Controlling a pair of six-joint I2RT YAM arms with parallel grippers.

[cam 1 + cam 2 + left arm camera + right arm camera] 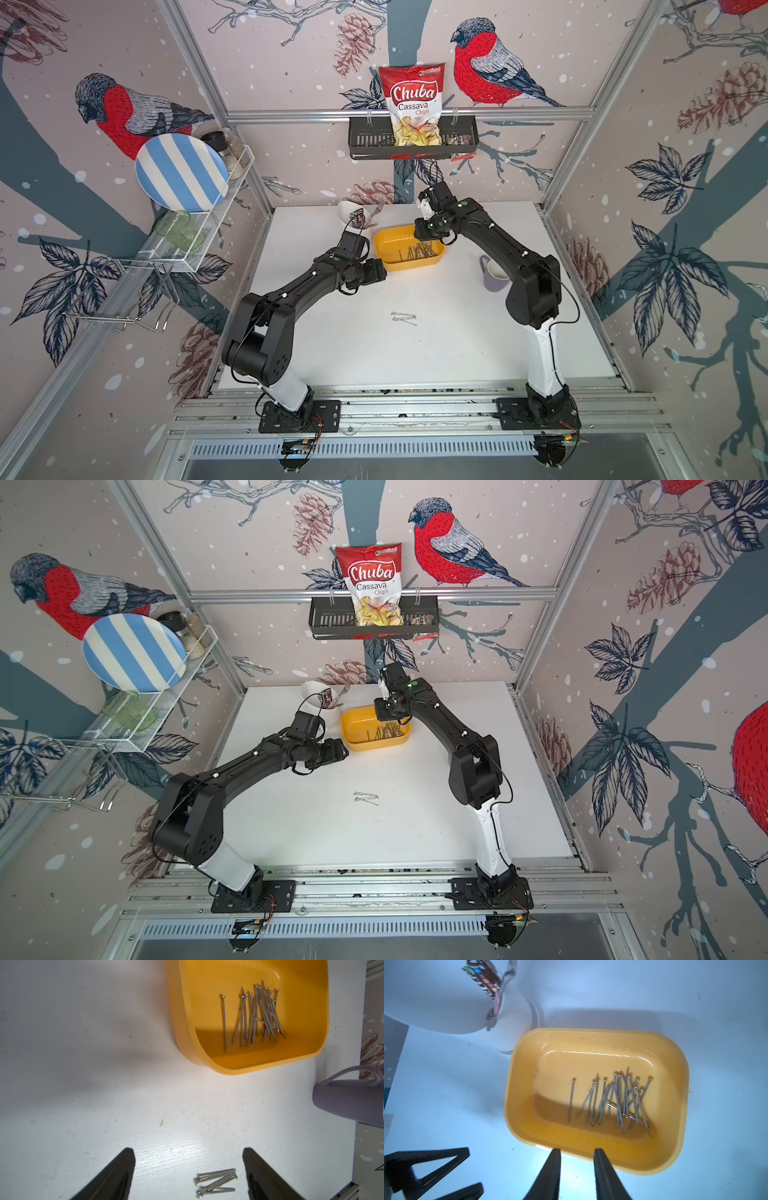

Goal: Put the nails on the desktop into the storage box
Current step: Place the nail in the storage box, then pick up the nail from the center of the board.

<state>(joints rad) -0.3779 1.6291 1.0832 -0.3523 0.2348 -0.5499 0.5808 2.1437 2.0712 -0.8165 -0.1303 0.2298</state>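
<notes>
We judge the step in hand to be the release over the storage box [517, 1076]. The right gripper [577, 1152] hangs above the box's right end, its fingers a narrow gap apart with nothing between them. Most of the nails [612, 1101] lie in a loose heap on the box floor.

The task is not finished. A small crossed cluster of nails [404, 318] lies flat on the desktop [415, 365], near the middle and well apart from the box on the near side (we cannot count them surely, perhaps five or six).

The left gripper [189, 1152] hovers near the box's near left corner with its fingers spread wide and empty. In its wrist view the cluster [216, 1182] shows between them.

The next move, as we read it, calls for one gripper to come down over that cluster with its fingers astride the shafts. The tips must reach almost to the surface, since the nails are thin and lie flat, and then close on as many as they can.
</notes>
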